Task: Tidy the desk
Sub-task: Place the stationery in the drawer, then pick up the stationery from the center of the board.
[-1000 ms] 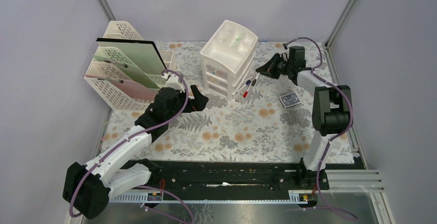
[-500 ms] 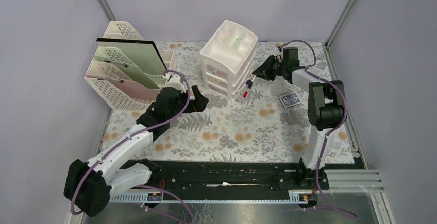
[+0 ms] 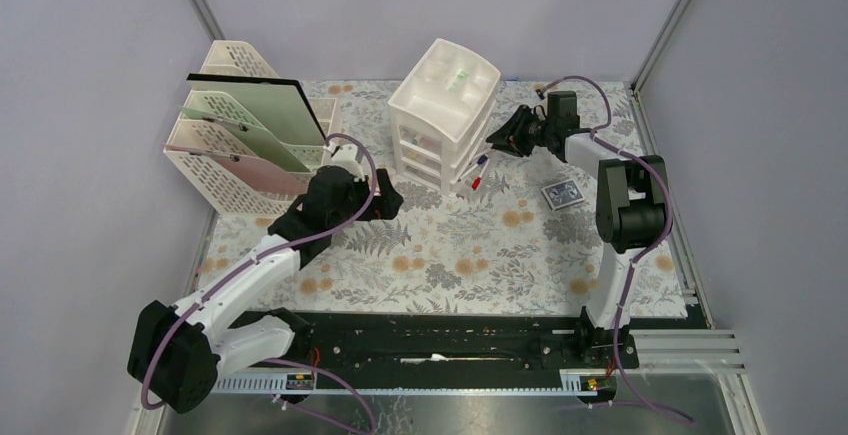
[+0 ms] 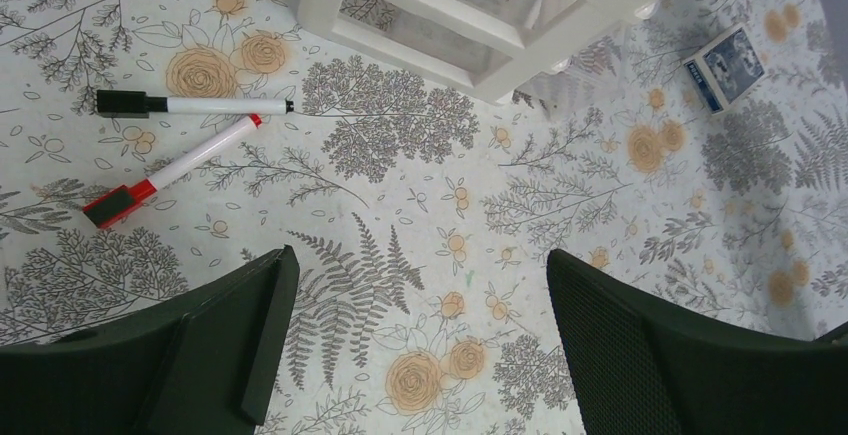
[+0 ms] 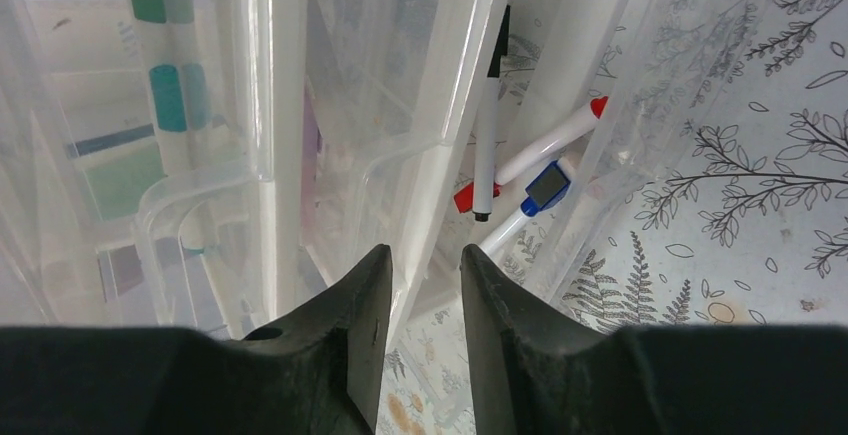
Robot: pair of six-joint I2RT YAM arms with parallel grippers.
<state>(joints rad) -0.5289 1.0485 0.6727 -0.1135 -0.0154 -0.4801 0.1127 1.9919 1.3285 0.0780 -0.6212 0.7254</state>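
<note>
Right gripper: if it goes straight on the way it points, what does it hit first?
Most likely the clear drawer of the drawer unit: its edge lies dead ahead of the right gripper, seemingly close. Markers lie beyond. Depth is unclear.

drawer unit point(image 4: 480, 15) cropped, drawer contents point(image 5: 165, 95) blurred

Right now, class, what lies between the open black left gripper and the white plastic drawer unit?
Only bare fern-and-flower desk cloth, seen in the left wrist view; a black-capped marker and red-capped marker lie off to the side.
</note>
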